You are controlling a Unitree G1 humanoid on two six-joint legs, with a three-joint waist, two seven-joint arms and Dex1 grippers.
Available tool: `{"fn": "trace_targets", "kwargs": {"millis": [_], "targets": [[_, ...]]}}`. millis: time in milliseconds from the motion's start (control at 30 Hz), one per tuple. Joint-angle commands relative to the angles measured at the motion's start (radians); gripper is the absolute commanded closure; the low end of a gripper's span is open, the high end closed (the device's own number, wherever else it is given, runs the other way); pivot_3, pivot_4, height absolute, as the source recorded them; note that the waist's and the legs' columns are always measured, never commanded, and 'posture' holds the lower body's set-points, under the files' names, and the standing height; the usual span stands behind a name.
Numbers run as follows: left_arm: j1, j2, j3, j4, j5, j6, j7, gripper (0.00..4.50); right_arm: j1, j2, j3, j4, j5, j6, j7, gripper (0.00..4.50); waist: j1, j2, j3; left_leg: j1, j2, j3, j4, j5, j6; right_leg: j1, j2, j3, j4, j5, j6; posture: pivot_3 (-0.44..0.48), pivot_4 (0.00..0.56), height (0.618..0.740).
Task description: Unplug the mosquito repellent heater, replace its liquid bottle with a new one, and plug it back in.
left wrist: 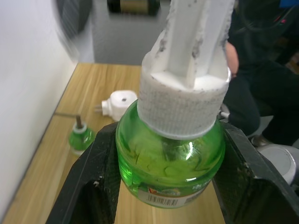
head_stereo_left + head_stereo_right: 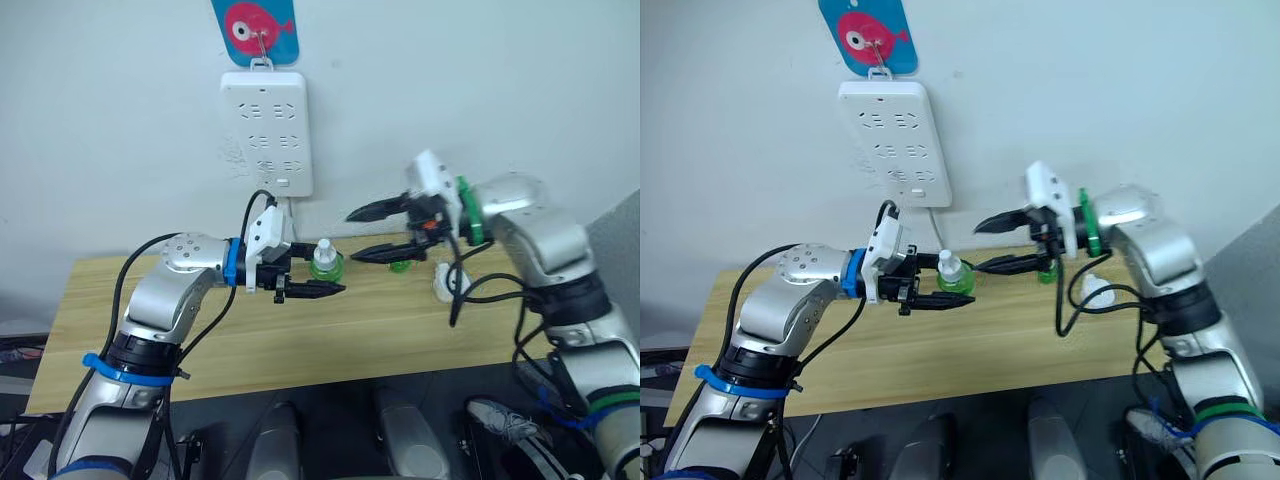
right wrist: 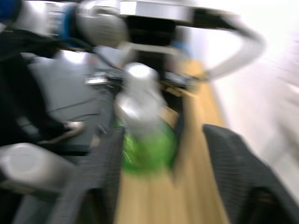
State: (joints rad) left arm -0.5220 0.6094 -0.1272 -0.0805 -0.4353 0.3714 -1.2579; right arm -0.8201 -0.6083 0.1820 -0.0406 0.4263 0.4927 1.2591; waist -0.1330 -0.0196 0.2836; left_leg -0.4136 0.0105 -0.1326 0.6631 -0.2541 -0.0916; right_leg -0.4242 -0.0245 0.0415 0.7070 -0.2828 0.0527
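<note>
The left gripper (image 2: 318, 290) hangs well above the pale wooden surface (image 2: 300, 340) and is clenched on a green translucent liquid bottle with a white ribbed cap (image 2: 325, 262), its black fingers (image 1: 88, 186) pressing both sides of the round belly. On the wall above it is a white multi-socket strip (image 2: 266, 130), hung under a blue card with a pink fish (image 2: 256, 28); none of its sockets appears to be occupied.

Further right, the right gripper (image 2: 385, 232) is released, jaws spread wide, its tips pointing toward the held bottle from just beside it. Behind its lower finger a second small green bottle with a thin dark wick (image 1: 81, 136) stands uncapped on the surface near the wall. Rightmost, the small white rounded mosquito repellent heater (image 2: 447, 280) lies unplugged on the surface with its metal prongs showing, just beside the wicked bottle and apart from both grippers.

Judging by this, the cap comes off next. The risk is in the twist: the smooth, round belly could spin or slip in the left grasp and spill liquid. The right gripper's lower finger hangs too high over the uncapped bottle to tip it, but a cable dangles near the heater
</note>
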Motion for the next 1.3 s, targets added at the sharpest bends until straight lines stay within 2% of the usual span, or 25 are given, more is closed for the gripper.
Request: {"fn": "trace_targets", "kwargs": {"millis": [33,67,200,300,400,667,733,900,1033,1133,1300], "targets": [[0.007,-0.008,0.024,-0.046,-0.001,-0.016,0.043,2.17,0.113,-0.023,-0.091,-0.230,0.074,0.101,-0.112,0.27,-0.001,0.000,0.000,0.000,0.000,0.000,0.000,0.000,0.000,0.000,0.000,0.000,0.000,0.000,0.000,-0.144,0.195,0.725],[0.009,-0.014,0.021,-0.044,0.006,-0.026,0.052,2.17,0.163,-0.021,-0.097,-0.302,0.082,0.127,-0.155,0.01,-0.002,0.000,0.000,0.000,0.001,0.000,0.000,0.000,0.000,0.000,0.000,0.000,0.000,0.000,0.000,-0.145,0.194,0.725],[0.012,-0.028,0.009,-0.043,0.018,-0.041,0.070,2.17,0.289,0.083,-0.079,-0.512,0.067,0.206,-0.396,0.00,-0.009,0.000,-0.001,0.000,0.001,0.001,0.000,0.000,0.001,-0.001,0.001,0.001,0.003,0.000,0.000,-0.156,0.194,0.725],[0.010,-0.030,-0.001,-0.035,0.030,-0.062,0.066,2.17,0.306,0.175,-0.025,-0.541,-0.012,0.205,-0.551,0.00,-0.009,0.000,-0.003,0.002,0.001,0.002,0.001,0.000,0.001,-0.001,0.001,0.003,0.006,0.000,0.000,-0.163,0.193,0.725],[0.007,-0.029,-0.007,-0.030,0.033,-0.073,0.060,2.17,0.283,0.223,0.024,-0.507,-0.077,0.195,-0.627,0.00,-0.007,0.000,-0.007,0.003,0.001,0.001,0.001,0.000,0.001,-0.001,0.002,0.002,0.006,0.000,0.000,-0.165,0.192,0.725],[0.005,-0.034,-0.015,-0.031,0.040,-0.083,0.057,2.17,0.246,0.215,0.063,-0.434,-0.135,0.160,-0.629,0.00,-0.005,0.000,-0.008,0.003,0.001,0.001,0.000,0.000,0.001,0.000,0.001,0.002,0.004,0.000,0.000,-0.164,0.191,0.725],[0.011,-0.032,-0.013,-0.034,0.041,-0.083,0.056,2.17,0.251,0.187,0.024,-0.444,-0.099,0.180,-0.602,0.00,-0.005,0.000,-0.008,0.003,0.001,0.001,0.000,0.000,0.001,0.000,0.001,0.002,0.004,0.000,0.000,-0.164,0.191,0.725],[0.020,-0.025,-0.007,-0.031,0.044,-0.086,0.058,2.17,0.270,0.035,-0.092,-0.457,0.015,0.220,-0.477,0.00,-0.002,0.000,-0.008,0.003,0.000,0.001,0.000,-0.001,0.002,0.000,0.001,0.002,0.004,0.000,0.000,-0.158,0.192,0.725],[0.021,-0.023,-0.005,-0.025,0.044,-0.090,0.060,2.17,0.277,-0.030,-0.115,-0.490,0.101,0.266,-0.414,0.00,-0.004,0.000,-0.008,0.003,0.001,0.001,0.000,-0.001,0.003,0.001,0.002,0.002,0.004,0.000,0.000,-0.160,0.192,0.725],[0.018,-0.026,-0.006,-0.023,0.042,-0.091,0.064,2.17,0.262,0.017,-0.093,-0.516,0.124,0.291,-0.461,0.00,-0.011,0.000,-0.009,0.003,0.001,0.001,-0.001,-0.001,0.003,0.000,0.002,0.002,0.004,0.000,0.000,-0.162,0.192,0.725],[0.015,-0.035,-0.012,-0.026,0.042,-0.089,0.069,2.17,0.235,0.120,-0.005,-0.501,0.062,0.277,-0.557,0.00,-0.008,0.000,-0.010,0.004,0.002,0.001,0.000,-0.001,0.002,0.000,0.002,0.002,0.005,0.000,0.000,-0.165,0.192,0.725]]}}
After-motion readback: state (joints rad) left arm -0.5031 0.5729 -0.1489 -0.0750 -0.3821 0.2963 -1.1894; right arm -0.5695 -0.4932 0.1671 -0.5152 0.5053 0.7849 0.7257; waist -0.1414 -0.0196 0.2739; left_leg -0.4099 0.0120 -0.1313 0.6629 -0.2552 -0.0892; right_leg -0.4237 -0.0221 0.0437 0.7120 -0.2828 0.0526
